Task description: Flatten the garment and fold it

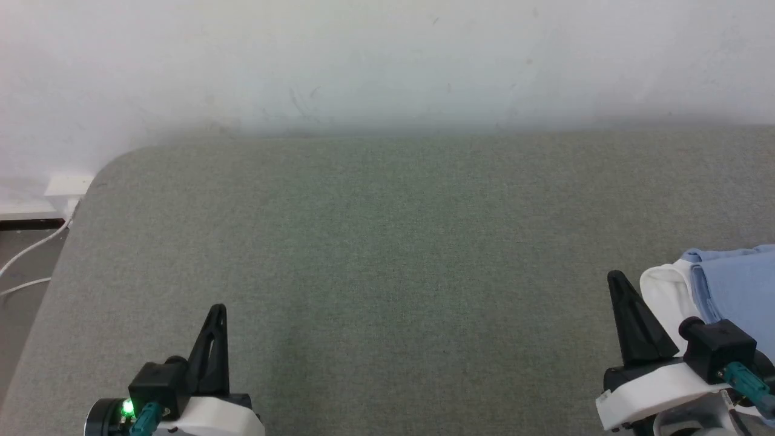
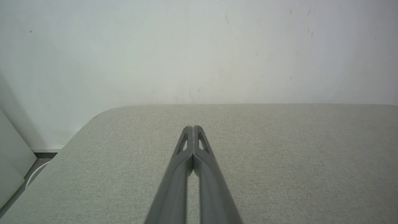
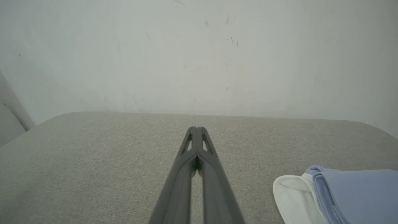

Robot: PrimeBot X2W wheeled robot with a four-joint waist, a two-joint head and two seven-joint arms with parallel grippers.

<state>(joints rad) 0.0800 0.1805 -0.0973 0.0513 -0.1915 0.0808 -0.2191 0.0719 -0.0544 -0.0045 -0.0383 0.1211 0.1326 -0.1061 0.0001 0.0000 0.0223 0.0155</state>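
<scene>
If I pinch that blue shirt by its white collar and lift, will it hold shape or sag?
Likely sags: the garment lies in soft rounded folds, so it looks floppy. Probably light, since the layers look thin. Pushed, it may bunch rather than slide on the textured grey surface.

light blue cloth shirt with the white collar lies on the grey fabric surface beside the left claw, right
Wrong side. The light blue cloth shirt with the white collar lies on the grey fabric surface beside the right claw, not the left claw; the head view shows it.
</scene>
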